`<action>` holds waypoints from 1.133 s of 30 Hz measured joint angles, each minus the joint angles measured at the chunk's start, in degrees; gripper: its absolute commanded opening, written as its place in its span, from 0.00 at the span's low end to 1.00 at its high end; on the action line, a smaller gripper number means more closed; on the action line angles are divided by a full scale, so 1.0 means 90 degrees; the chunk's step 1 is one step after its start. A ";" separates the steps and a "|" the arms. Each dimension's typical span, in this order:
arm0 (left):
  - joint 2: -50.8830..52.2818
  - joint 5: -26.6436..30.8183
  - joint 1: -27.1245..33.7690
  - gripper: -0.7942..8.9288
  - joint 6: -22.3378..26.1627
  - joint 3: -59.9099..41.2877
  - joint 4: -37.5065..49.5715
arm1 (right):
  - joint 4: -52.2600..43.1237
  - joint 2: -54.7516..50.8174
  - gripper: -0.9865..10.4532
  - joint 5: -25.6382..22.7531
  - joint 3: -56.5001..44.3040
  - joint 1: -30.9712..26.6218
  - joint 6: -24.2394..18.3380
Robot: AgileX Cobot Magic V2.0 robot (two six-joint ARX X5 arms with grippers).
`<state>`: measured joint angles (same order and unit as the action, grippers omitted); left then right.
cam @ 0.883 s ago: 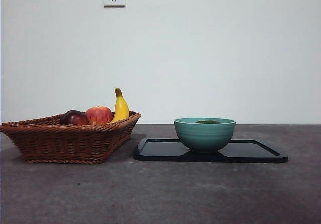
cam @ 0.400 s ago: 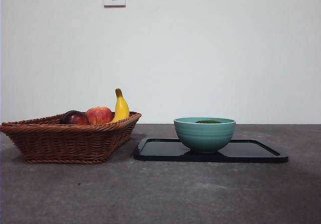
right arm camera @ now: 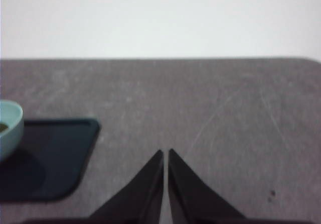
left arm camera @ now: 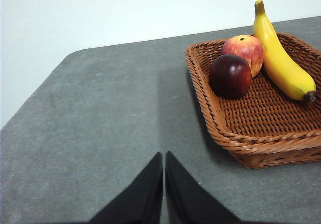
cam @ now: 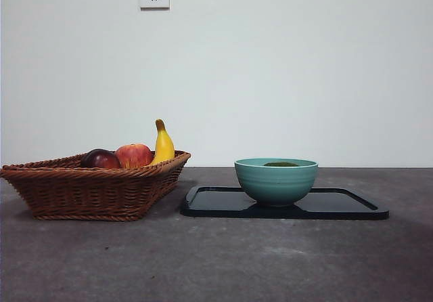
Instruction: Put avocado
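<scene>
Bench (cam: 223,261): grey, matte, faintly scuffed surface with a rounded corner in the left wrist view, set against a pale wall.

Resting directly on it, 2 items:

1. Wicker basket (cam: 95,192), brown woven, rectangular with flared sides, on the left in the front view.
2. Black tray (cam: 338,204), flat, glossy, low-rimmed with rounded corners, on the right in the front view, just beside the basket and apart from it.
</scene>
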<state>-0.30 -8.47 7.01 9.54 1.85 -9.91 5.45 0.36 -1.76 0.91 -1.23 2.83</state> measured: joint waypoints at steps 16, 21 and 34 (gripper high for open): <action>0.0000 0.0000 0.0000 0.09 0.0000 0.0000 -0.0002 | 0.0437 0.0000 0.09 -0.0002 0.0002 0.0000 0.0070; 0.0000 0.0000 0.0000 0.09 0.0000 0.0000 0.0000 | 0.0437 0.0000 0.09 0.0000 0.0002 0.0000 0.0070; 0.0000 0.0000 0.0000 0.09 0.0000 0.0000 0.0000 | 0.0437 0.0000 0.09 0.0000 0.0002 0.0000 0.0070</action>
<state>-0.30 -8.47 7.01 9.54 1.85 -9.91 9.39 0.36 -1.76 0.93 -1.23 3.46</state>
